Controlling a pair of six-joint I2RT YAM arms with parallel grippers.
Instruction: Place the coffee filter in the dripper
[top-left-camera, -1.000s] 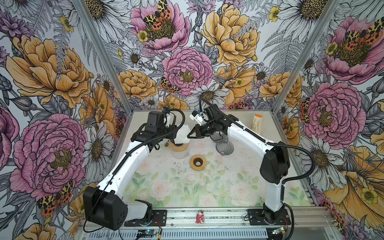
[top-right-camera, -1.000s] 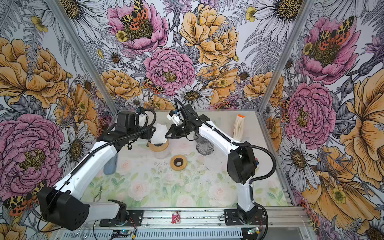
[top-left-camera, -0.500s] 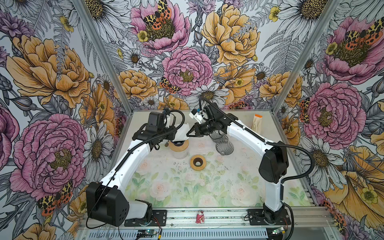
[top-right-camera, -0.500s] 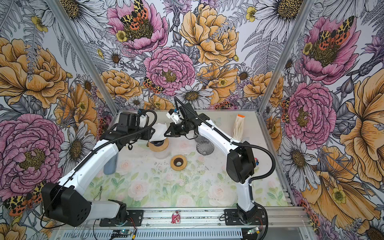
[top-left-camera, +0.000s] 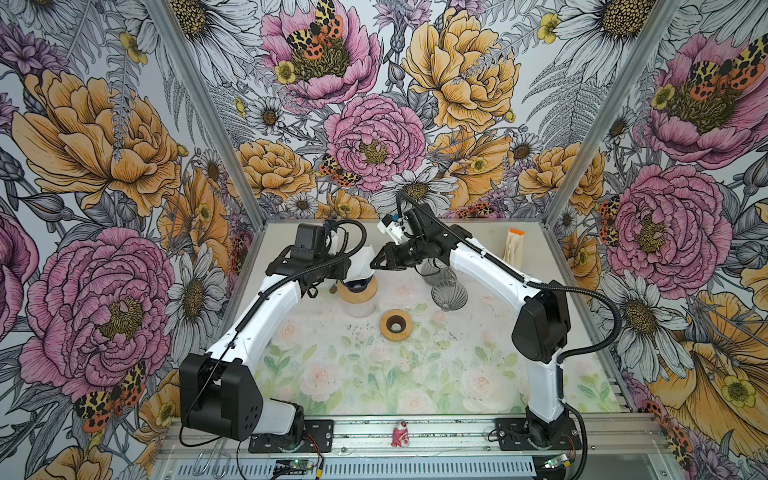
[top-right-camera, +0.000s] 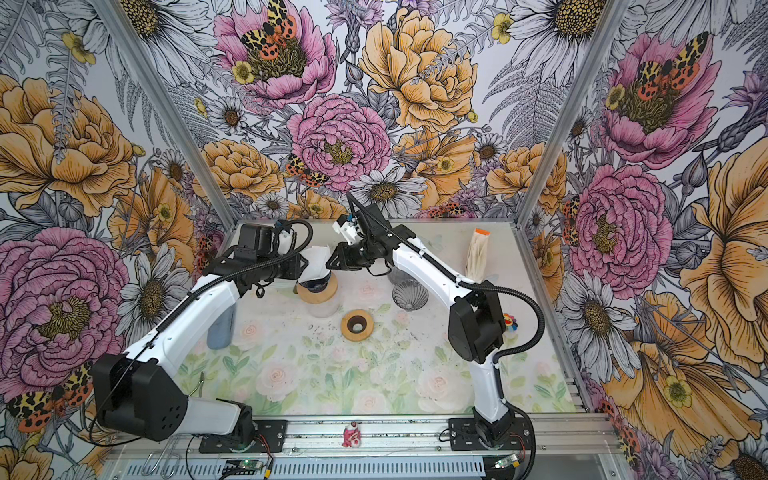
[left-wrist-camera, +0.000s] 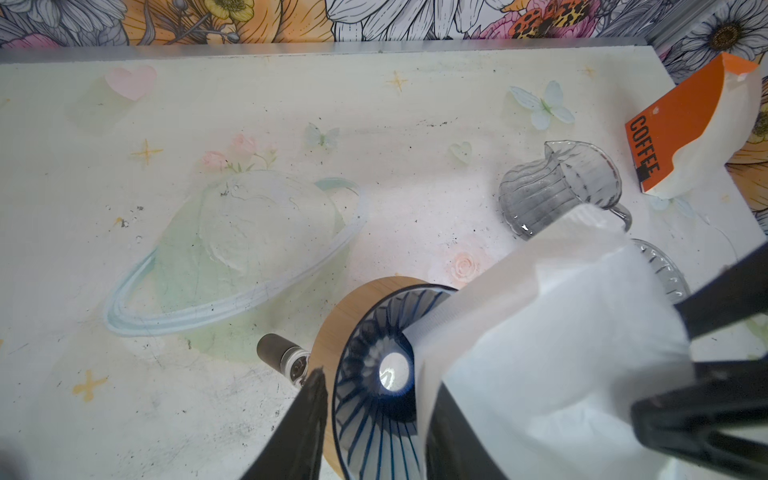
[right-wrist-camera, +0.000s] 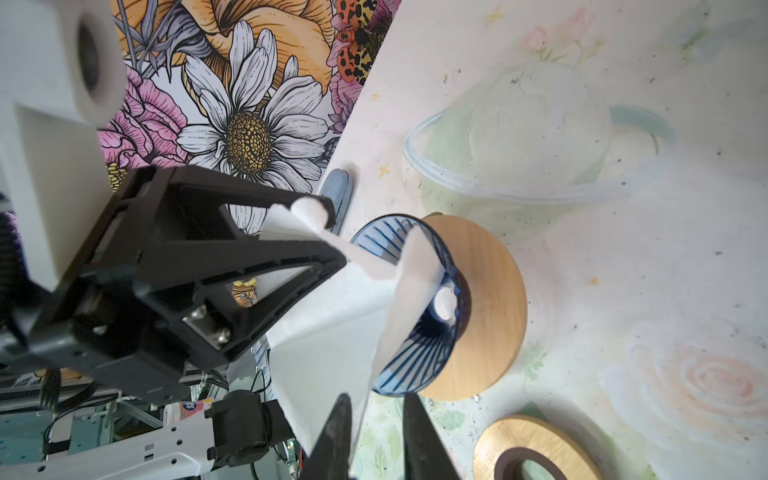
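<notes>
The white paper coffee filter (top-left-camera: 362, 262) (top-right-camera: 318, 259) hangs tilted over the blue ribbed dripper (top-left-camera: 356, 286) (left-wrist-camera: 374, 428). Its lower flap reaches into the cone (right-wrist-camera: 399, 374). The dripper sits in a wooden collar (right-wrist-camera: 490, 291) on a glass carafe (top-left-camera: 357, 307). My left gripper (top-left-camera: 353, 270) (right-wrist-camera: 332, 232) has closed in on the filter's (right-wrist-camera: 332, 324) upper rim. A curled fold of paper is between its fingertips and most of the sheet covers one finger (left-wrist-camera: 449, 432). My right gripper (top-left-camera: 374, 264) (right-wrist-camera: 376, 399) is open at the filter's far edge, with table showing between its fingers.
A loose wooden ring (top-left-camera: 396, 326) lies in front of the carafe. A grey ribbed glass dripper (top-left-camera: 449, 293) and a glass pitcher (left-wrist-camera: 557, 187) stand to the right. An orange-topped filter pack (top-left-camera: 514, 245) leans at the back right. A small dark cylinder (left-wrist-camera: 282, 357) lies beside the collar.
My right gripper, shut on the filter's edge a second ago, has opened and let go. My left gripper's jaws have narrowed onto the filter. Both arms have hardly shifted.
</notes>
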